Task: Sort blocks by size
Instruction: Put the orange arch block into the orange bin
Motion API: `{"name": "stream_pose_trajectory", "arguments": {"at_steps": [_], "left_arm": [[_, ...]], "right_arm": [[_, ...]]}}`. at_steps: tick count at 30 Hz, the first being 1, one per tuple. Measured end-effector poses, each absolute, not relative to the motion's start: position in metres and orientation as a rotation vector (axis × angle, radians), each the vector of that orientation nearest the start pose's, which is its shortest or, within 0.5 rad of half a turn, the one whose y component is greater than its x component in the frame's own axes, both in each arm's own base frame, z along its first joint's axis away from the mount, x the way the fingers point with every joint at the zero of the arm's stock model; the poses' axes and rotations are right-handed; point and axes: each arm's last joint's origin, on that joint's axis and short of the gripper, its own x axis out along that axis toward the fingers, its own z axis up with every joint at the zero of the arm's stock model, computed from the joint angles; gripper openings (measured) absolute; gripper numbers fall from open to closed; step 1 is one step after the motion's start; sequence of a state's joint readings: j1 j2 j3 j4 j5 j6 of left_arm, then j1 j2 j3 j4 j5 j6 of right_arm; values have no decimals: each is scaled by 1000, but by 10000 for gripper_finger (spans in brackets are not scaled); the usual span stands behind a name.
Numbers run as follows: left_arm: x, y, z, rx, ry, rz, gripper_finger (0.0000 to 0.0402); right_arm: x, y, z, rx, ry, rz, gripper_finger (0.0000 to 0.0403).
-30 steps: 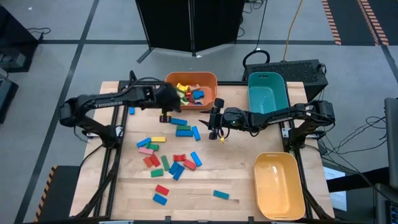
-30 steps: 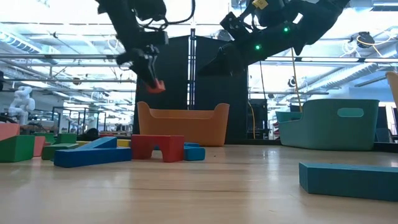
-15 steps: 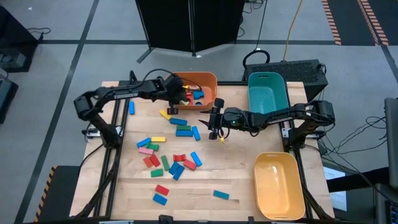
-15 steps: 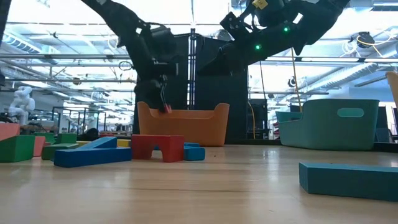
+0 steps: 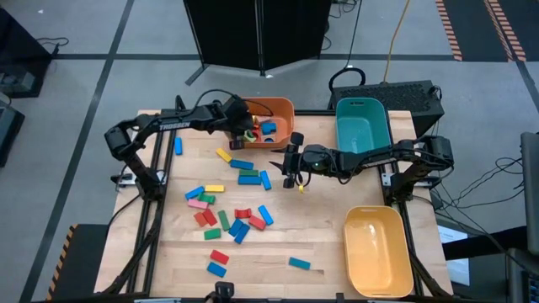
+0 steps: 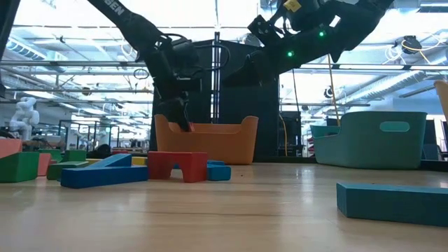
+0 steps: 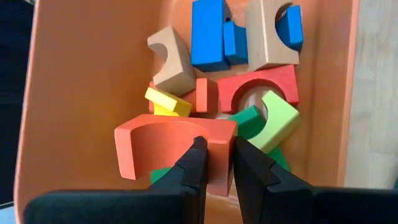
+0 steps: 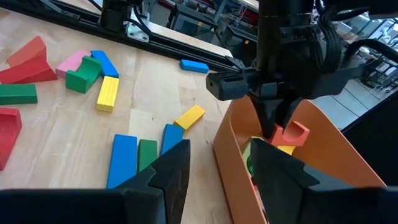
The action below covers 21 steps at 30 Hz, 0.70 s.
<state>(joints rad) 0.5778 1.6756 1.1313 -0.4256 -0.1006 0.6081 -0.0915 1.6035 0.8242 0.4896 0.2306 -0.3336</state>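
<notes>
1. The left gripper point(image 7: 216, 163) is now over the orange bin point(image 5: 282, 109) at the back of the worktop point(image 5: 328, 244). A second ago it was hanging over the wood just in front of that bin, so the arm has swung back and in.
2. Its fingers point(image 7: 194, 167) are nearly closed, pinching an orange arch block point(image 7: 168, 146). Same piece it was carrying a second ago, only lower now, right at the bin's rim in the low view.
3. Below that held block the bin already has a pile point(image 7: 249, 81): blue pieces, a red arch, a tan arch, a yellow one, green ones.
4. The right gripper point(image 5: 290, 172) hasn't budged. It hovers over the middle of the worktop, pointed at the orange bin, fingers point(image 8: 168, 174) partly open with nothing in them.
5. The loose blocks point(image 5: 232, 220) look the same as before: a scatter on the left half of the worktop, a blue and green row point(image 5: 248, 175) near the right gripper, one yellow block point(image 5: 224, 155) just in front of the orange bin.
6. The teal bin point(image 5: 363, 126) and the yellow bin point(image 5: 378, 250) sit on the right side, nothing moved there.
</notes>
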Motion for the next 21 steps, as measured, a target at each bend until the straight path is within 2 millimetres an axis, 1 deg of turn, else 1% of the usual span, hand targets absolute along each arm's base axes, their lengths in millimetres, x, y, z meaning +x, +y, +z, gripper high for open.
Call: {"name": "stream_pose_trajectory", "arguments": {"at_steps": [10, 14, 18, 21], "left_arm": [[286, 189, 211, 277, 1089, 300, 54], [287, 189, 211, 275, 1075, 302, 75], [287, 190, 212, 239, 1075, 364, 102], [287, 191, 212, 229, 1071, 375, 107]], "right_arm": [[335, -38, 210, -349, 342, -269, 157], [335, -38, 210, -349, 342, -269, 157], [335, -38, 210, -348, 342, -269, 157], [335, -38, 210, -349, 342, -269, 157]]}}
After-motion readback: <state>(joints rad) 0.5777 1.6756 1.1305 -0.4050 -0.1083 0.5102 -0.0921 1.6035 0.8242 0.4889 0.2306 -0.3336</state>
